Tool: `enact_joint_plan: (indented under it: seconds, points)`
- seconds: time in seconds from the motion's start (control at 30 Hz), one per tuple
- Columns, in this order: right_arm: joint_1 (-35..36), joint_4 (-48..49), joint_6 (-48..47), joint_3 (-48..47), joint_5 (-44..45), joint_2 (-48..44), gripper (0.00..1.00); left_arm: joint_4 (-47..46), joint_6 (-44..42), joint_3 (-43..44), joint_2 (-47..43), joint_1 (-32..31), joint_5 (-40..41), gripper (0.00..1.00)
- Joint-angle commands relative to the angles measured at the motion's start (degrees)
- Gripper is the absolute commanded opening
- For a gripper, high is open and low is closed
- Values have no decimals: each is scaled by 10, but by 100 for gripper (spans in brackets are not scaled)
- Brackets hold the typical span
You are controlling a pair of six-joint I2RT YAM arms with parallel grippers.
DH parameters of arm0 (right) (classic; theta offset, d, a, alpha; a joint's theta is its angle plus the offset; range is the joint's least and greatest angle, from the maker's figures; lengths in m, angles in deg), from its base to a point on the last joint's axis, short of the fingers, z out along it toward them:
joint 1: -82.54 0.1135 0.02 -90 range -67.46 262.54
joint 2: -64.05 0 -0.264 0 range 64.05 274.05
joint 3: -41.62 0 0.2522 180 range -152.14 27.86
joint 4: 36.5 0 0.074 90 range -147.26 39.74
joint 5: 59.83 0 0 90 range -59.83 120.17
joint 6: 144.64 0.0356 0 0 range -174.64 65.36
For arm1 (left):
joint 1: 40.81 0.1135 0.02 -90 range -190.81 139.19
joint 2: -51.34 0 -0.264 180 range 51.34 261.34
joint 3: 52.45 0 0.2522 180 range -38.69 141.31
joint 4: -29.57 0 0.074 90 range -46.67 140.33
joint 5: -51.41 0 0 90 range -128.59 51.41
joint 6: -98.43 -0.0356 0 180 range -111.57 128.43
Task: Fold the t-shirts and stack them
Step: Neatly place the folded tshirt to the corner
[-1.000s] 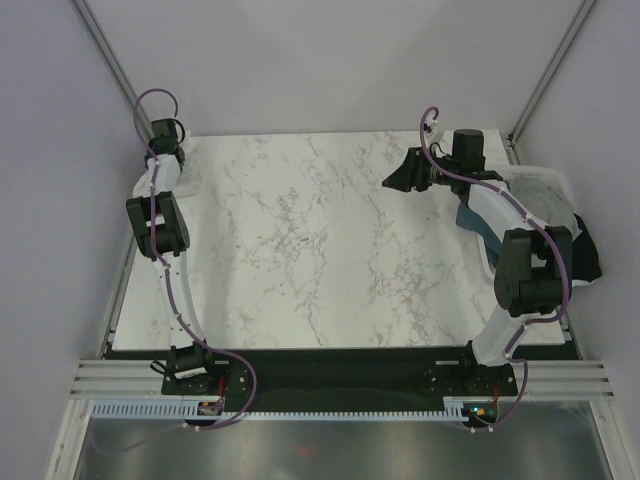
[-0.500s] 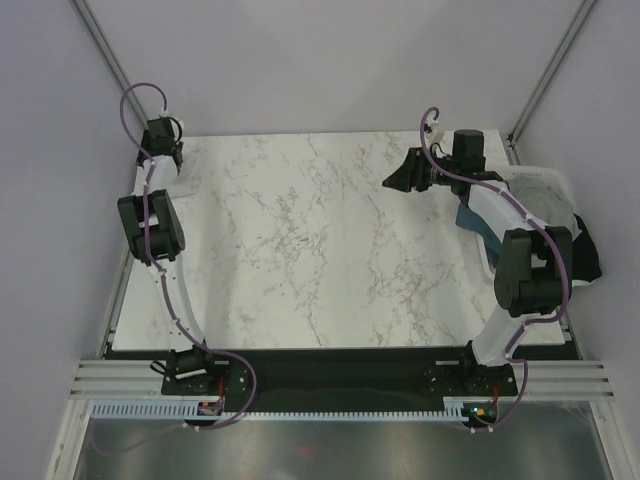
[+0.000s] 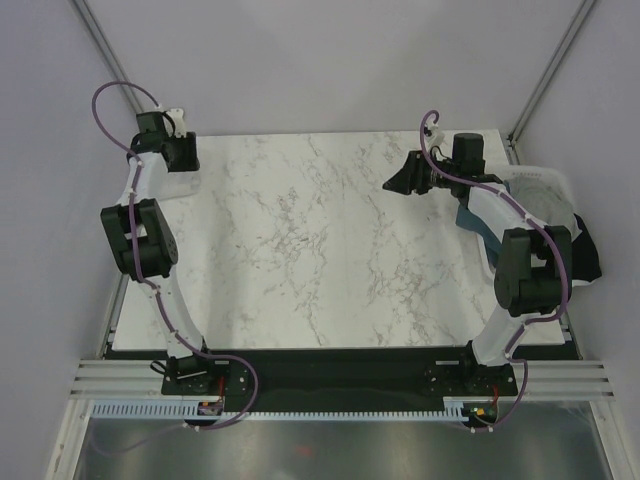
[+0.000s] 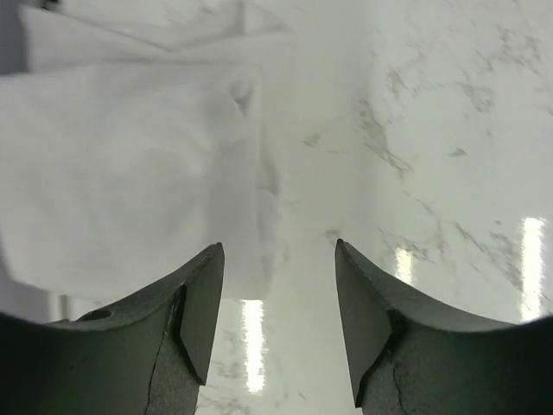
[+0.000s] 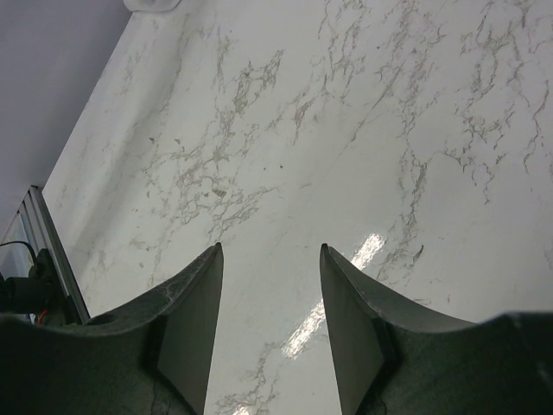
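no readable text, labels, or numbers anywhere

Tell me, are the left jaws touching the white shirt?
Apart. Left wrist view: the left jaws hang open and empty above the white shirt lying on the table.

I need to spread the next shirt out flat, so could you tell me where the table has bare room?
The marble table is bare across its middle, between the left gripper and the right gripper, and down to the near edge. Crowded: the far left corner, where the white t-shirt lies, and the right edge, with the bin and other t-shirts.
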Motion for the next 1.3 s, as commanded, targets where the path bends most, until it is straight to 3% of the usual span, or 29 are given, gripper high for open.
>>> enact_joint_plan:
  seconds: [0.0,0.23,0.63,0.87,1.07,1.1,1.27]
  points:
    - [-5,25,0,7,-17,3,57,65,108,-7,22,19,-185,61]
    - [-12,26,-3,13,-23,6,57,56,207,47,70,24,-227,58]
    - [-21,34,8,14,-34,21,57,13,309,28,104,53,-330,56]
    - [-25,35,7,19,-32,18,57,-141,417,-36,108,86,-459,54]
    - [-26,38,12,17,-32,26,57,-320,597,-105,131,106,-521,54]
    - [-25,39,12,18,-32,28,57,-381,660,-119,150,109,-533,54]
    - [-25,38,11,18,-26,29,57,-457,738,-139,187,110,-545,54]
